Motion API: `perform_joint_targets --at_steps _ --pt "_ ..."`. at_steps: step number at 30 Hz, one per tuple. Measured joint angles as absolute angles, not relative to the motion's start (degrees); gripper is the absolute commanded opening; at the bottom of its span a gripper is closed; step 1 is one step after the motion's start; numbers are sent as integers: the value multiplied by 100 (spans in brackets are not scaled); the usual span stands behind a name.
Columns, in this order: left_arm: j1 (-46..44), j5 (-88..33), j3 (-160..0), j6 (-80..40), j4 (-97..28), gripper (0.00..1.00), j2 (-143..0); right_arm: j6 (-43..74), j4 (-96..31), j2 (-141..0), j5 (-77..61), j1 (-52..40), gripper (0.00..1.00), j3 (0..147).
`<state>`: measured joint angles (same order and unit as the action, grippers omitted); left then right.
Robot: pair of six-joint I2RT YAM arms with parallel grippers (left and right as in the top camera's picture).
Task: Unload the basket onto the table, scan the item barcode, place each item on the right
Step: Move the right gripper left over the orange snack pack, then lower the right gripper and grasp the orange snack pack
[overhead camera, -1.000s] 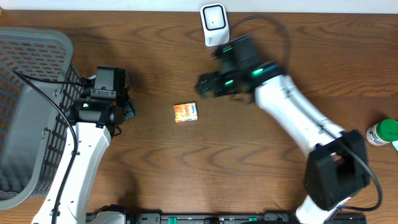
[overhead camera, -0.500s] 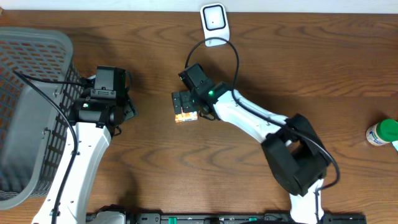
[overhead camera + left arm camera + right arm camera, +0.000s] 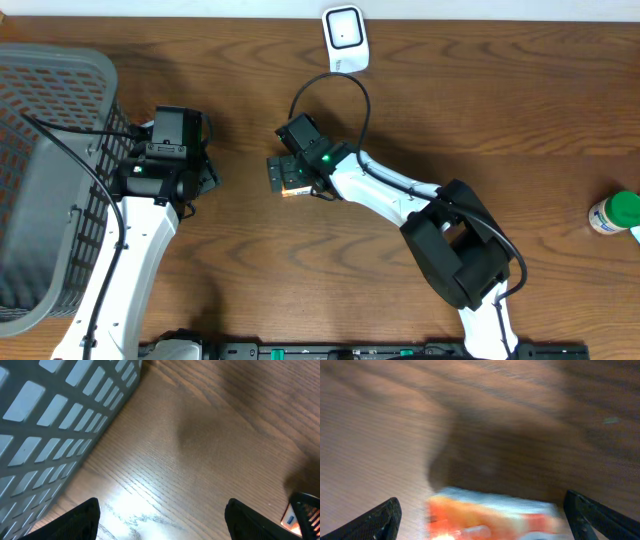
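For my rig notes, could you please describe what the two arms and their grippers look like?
Both the left arm and right arm have white rounded shells with black joints and wrist blocks, each with a small green light. A thin black cable loops above the right arm's wrist. The left gripper and right gripper have dark, tapered fingers.

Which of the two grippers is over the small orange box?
The right gripper: it hovers with open jaws over the small orange box, whereas the left gripper is beside the grey basket, apart from the box.
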<state>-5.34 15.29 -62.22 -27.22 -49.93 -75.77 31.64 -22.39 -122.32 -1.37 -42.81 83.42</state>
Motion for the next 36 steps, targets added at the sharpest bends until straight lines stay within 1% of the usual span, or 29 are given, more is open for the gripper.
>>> perform_joint_targets --at_steps 2,4,7,16,20,23,26,28,33,36 --pt "-534 1529 -6222 -2720 -4991 80 -7577 3166 -2215 -12274 -80 -4307 99 8368" --pt "-534 1529 -6222 -2722 -4991 80 -7577 3164 -2215 -12285 -64 -4309 94 8381" --pt "-534 1529 -6222 -2720 -4991 80 -7577 3190 -2255 -12296 -8 -4309 80 8390" --pt "-534 1529 -6222 -2722 -4991 81 -7577 3203 -2571 -12304 150 -4307 66 8429" --pt "-534 1529 -6222 -2720 -4991 80 -7577 3205 -2794 -12309 158 -4305 66 8497" --pt "-534 1529 -6222 -2720 -4991 80 -7577 3205 -3140 -12328 161 -4305 63 8630" --pt "-534 1529 -6222 -2720 -4991 81 -7577 3205 -3708 -12381 150 -4276 61 8866" --pt "-534 1531 -6222 -2720 -4989 80 -7577 3203 -4104 -12422 150 -4235 62 9065" --pt "-534 1529 -6222 -2722 -4991 80 -7577 3109 -5258 -12431 27 -3979 61 9786" --pt "-534 1529 -6222 -2722 -4991 81 -7577 2884 -5800 -12416 -296 -3774 65 10138"
